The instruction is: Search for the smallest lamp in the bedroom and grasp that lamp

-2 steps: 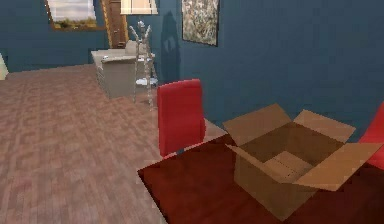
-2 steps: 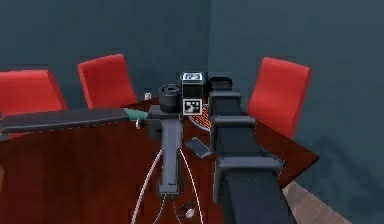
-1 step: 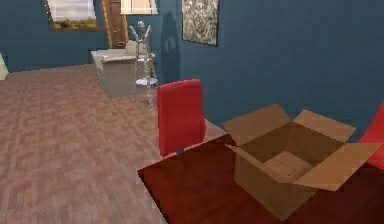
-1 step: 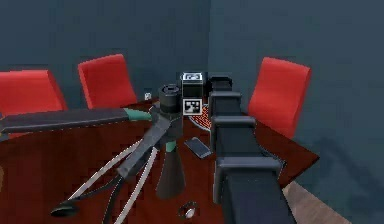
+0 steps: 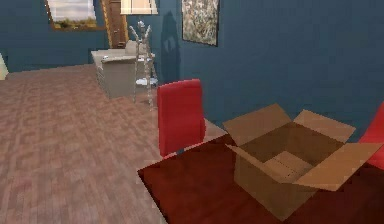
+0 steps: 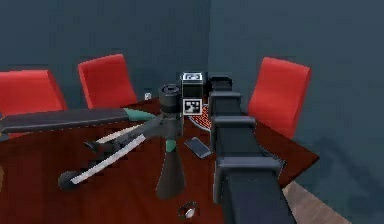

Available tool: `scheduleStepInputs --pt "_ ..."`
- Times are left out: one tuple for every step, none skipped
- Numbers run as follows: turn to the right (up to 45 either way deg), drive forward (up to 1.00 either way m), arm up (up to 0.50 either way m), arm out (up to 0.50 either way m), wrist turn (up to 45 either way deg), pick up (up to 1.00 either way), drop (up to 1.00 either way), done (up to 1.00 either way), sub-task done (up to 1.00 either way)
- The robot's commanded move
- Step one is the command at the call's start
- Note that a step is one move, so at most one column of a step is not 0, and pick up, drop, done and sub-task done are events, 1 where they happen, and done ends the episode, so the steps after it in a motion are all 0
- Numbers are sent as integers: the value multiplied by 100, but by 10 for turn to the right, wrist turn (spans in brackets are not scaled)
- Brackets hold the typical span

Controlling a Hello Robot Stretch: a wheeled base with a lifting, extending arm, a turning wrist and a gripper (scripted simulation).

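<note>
Arm side view: arm (image 6: 240,150) stretched across table (image 6: 40,165), likely to reach jointed desk lamp (image 6: 110,160) on table just left of end effector (image 6: 170,120) (finger spread, any hold: cannot tell). Red chairs (image 6: 105,80) along far edge.

Forward view ahead, side view close, table (image 5: 190,190) shared

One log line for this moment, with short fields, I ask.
gripper: at table, load unclear | box: open, on table | chairs: red, beside table
</note>
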Motion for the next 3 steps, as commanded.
scheduleStepInputs --pt "0 0 0 0 150 0 0 0 0" --pt "0 0 0 0 0 100 0 0 0" --pt "0 0 0 0 0 0 0 100 0"
